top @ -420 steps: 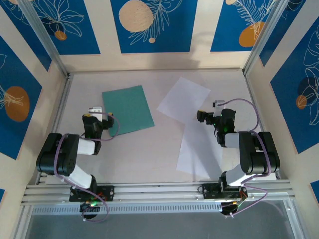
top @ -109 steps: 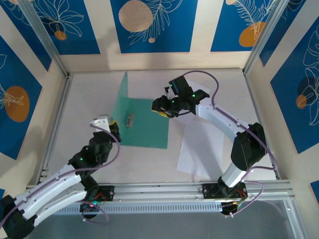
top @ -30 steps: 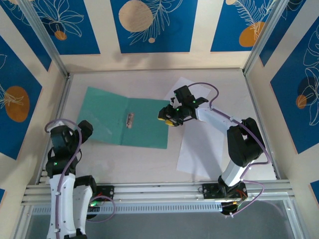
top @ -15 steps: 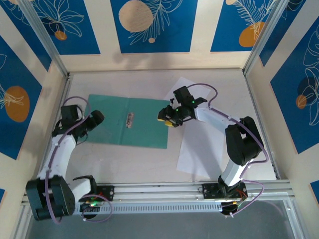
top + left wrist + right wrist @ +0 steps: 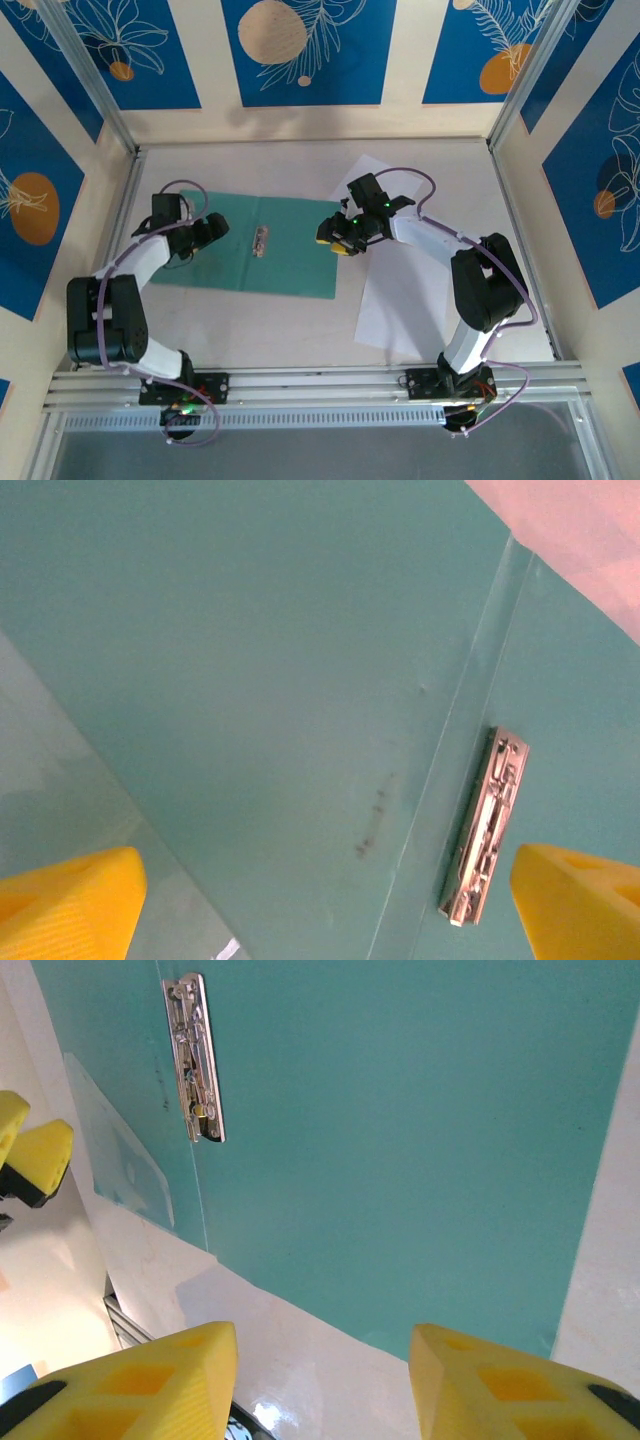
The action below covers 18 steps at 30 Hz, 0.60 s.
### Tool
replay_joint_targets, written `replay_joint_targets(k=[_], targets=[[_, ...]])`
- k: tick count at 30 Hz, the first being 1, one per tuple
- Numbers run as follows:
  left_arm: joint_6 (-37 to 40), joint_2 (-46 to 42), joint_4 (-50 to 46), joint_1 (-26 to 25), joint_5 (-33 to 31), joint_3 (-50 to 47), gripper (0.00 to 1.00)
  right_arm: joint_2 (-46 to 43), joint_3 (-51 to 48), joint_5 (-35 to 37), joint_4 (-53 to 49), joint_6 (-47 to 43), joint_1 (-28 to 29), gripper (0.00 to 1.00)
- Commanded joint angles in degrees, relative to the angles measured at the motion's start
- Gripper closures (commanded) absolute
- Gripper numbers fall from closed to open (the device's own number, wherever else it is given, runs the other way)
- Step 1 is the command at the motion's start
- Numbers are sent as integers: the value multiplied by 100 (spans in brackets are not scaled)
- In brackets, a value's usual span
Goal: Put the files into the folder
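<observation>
Pale table (image 5: pixel 440 180), left end effector (image 5: pixel 207 232), right end effector (image 5: pixel 337 238), both agape over folder (image 5: pixel 290 255)

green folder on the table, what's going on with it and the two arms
The green folder lies open and flat on the table, its metal clip showing at the fold. The left gripper hovers open over its left half, and the right gripper, also open, is at its right edge. The two white sheets lie on the table to the right, not yet inside.

My left end effector (image 5: pixel 203 233) reaches inward with its jaws spread wide. My right end effector (image 5: pixel 340 236) stretches leftward, jaws parted.
</observation>
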Motion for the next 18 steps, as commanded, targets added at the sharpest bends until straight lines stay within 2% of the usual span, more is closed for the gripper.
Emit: replay_joint_targets(k=[1,9,18], targets=[[227,317,198,-46,-24,248,6,-33,-53,-64,-170,-114,13,50],[252,991,415,-198,125,416,8,-179,-181,24,-197,-187,-42,50],[82,1394,680,-606,241,355,9,-433,-409,37,-165,-276,-197,50]])
